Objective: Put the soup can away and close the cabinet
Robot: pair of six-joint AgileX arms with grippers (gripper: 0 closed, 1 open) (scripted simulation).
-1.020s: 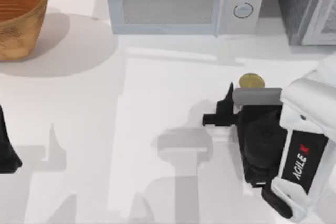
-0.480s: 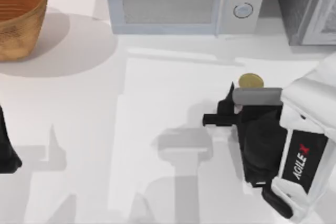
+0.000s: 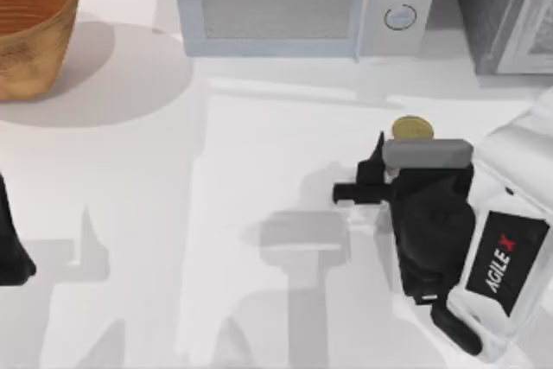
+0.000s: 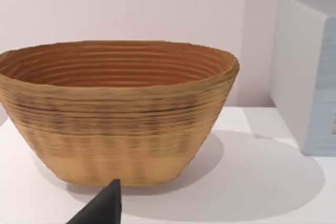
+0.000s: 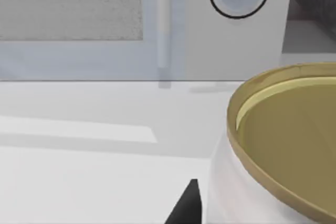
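Top view: right gripper (image 3: 399,146) is sitting at the soup can (image 3: 412,130), grip undeterminable, left arm parked at table's left edge; prob. grasp step, next needing lift toward cabinet (image 3: 505,10).

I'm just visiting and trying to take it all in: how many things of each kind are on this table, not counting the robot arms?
Basket: 1
Microwave: 1
Soup can: 1
Grey cabinet at the table's back right: 1
Total: 4
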